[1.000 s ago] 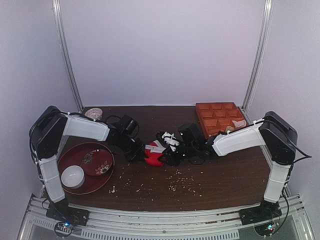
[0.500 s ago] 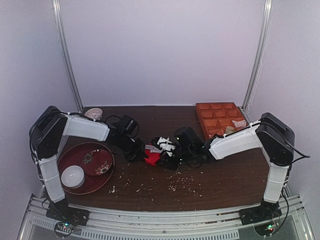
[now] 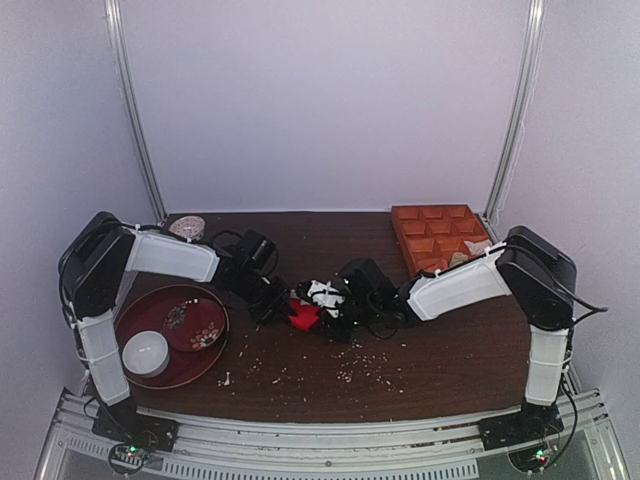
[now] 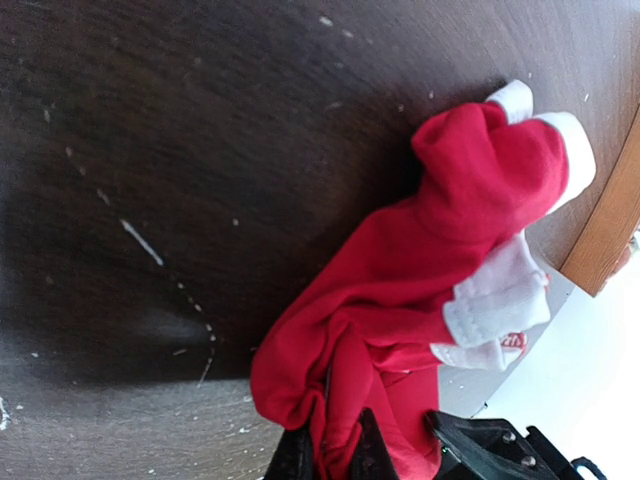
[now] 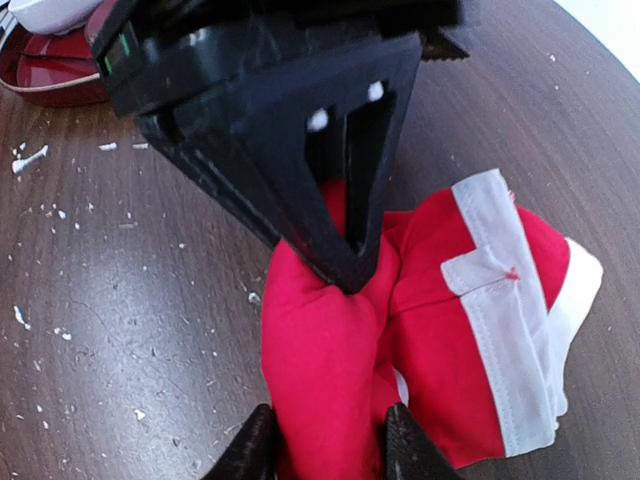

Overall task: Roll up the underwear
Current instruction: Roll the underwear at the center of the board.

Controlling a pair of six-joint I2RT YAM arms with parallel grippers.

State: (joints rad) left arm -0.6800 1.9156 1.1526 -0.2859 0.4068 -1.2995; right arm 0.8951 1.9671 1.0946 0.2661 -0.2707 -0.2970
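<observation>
The red underwear (image 3: 305, 312) with white trim lies bunched at the table's middle, between both grippers. In the left wrist view the underwear (image 4: 440, 260) is a crumpled heap, and my left gripper (image 4: 335, 455) is shut on a red fold at its near end. In the right wrist view my right gripper (image 5: 325, 445) is shut on a thick red fold of the underwear (image 5: 480, 340), with the left gripper's black fingers (image 5: 330, 200) pinching the same cloth just beyond. From above, the left gripper (image 3: 280, 303) and right gripper (image 3: 335, 312) nearly touch.
A dark red tray (image 3: 140, 375) with a white bowl (image 3: 146, 352) and a patterned plate (image 3: 192, 325) sits at the left. An orange compartment tray (image 3: 438, 235) stands at the back right. A small bowl (image 3: 187, 227) sits at the back left. Crumbs dot the table's front.
My right gripper has moved left toward the left gripper, squeezing the underwear into a smaller bunch. The left arm has stayed in place.
</observation>
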